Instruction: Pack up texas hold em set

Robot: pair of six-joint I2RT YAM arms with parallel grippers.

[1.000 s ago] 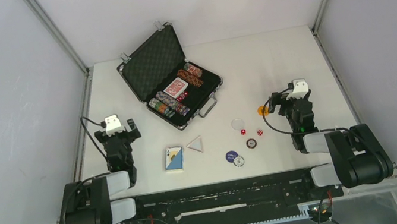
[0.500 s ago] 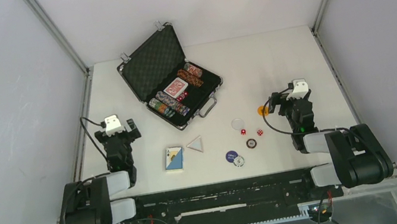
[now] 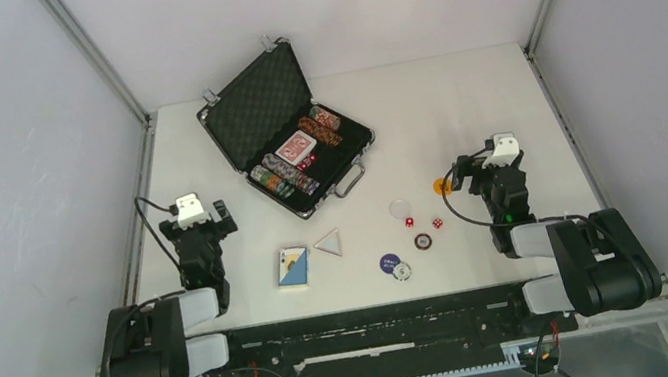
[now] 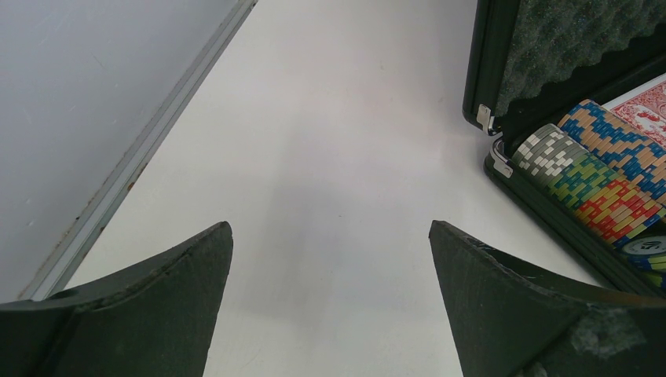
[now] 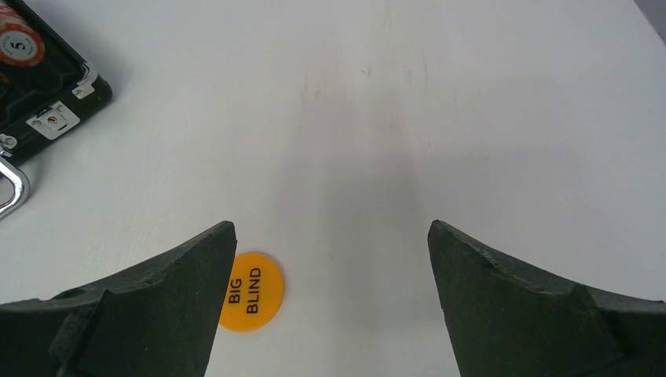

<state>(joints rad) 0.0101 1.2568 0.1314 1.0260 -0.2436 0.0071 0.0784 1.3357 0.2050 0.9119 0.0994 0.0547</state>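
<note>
The black briefcase (image 3: 247,101) lies open at the table's middle back, holding rows of striped chips (image 3: 283,178) and a red card deck (image 3: 295,148). On the table in front lie a blue card deck (image 3: 293,266), two red dice (image 3: 409,222), a loose chip (image 3: 422,241), a blue disc (image 3: 389,263), a clear disc (image 3: 400,207) and an orange "BIG BLIND" disc (image 5: 251,292). My left gripper (image 4: 330,228) is open over bare table, left of the case (image 4: 491,71). My right gripper (image 5: 331,225) is open, its left finger beside the orange disc.
A pale triangular piece (image 3: 327,242) lies next to the blue deck, and a small silver-white chip (image 3: 403,271) by the blue disc. The case's silver handle (image 3: 349,179) points toward the right arm. Grey walls enclose the table on the left, right and back.
</note>
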